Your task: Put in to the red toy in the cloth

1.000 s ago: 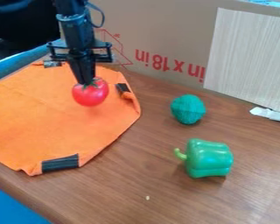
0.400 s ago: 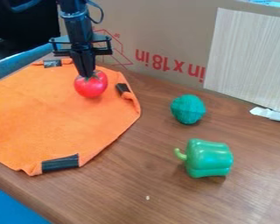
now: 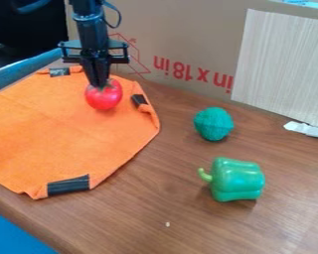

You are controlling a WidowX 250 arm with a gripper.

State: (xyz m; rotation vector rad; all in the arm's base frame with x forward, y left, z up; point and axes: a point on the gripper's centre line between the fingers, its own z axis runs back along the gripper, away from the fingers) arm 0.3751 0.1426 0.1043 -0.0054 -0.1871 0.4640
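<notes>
The orange cloth [image 3: 62, 141] spreads nearer; over its far part is the red toy [image 3: 105, 97], tomato-shaped, probably light, firm and slick (those round sides could roll), so best held by its green top. Beyond, the gripper [image 3: 99, 86] is closed on that top, the body hanging directly beneath.

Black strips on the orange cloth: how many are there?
3: a near strip, a right-hand strip beside the toy tomato, and a far strip. The orange cloth runs out of view at left, so more may be hidden.
</notes>
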